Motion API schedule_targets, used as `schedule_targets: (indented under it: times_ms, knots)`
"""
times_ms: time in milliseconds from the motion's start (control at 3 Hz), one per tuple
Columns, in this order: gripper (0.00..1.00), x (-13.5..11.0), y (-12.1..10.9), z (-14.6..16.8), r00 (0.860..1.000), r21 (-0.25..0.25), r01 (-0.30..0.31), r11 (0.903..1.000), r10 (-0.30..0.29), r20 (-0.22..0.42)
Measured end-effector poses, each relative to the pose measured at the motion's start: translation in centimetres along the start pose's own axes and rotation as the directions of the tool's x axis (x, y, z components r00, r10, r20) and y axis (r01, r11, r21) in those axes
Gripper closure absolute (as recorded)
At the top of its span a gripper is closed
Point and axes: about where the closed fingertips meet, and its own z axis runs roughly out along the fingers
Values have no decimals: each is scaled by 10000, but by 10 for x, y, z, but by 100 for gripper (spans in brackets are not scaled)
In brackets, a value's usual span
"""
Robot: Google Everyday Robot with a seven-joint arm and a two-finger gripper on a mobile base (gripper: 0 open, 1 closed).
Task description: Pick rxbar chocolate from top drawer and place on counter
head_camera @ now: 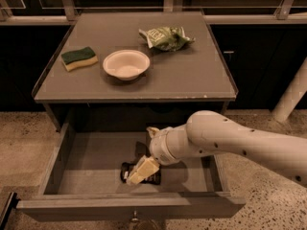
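The rxbar chocolate, a small flat black-wrapped bar, lies on the floor of the open, wide grey top drawer, near its front panel. The cream gripper of the white robot arm sits directly over the bar, partly covering it; it is open and has not clamped on. On the square grey counter above rest a green-and-yellow sponge, a shallow white bowl and a crumpled green snack bag.

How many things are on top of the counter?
3: a sponge at the left, a white bowl in the middle, a green snack bag at the back. The pincer is down in the drawer.
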Motion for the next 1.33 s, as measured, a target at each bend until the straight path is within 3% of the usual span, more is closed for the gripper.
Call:
schedule_targets:
  times_ms: [667,1333]
  knots:
    - [0,22,-9,21,9981,367,138,9992,-115,-612]
    - [0,30,9,38,9982,96,-127,9999,132,-585]
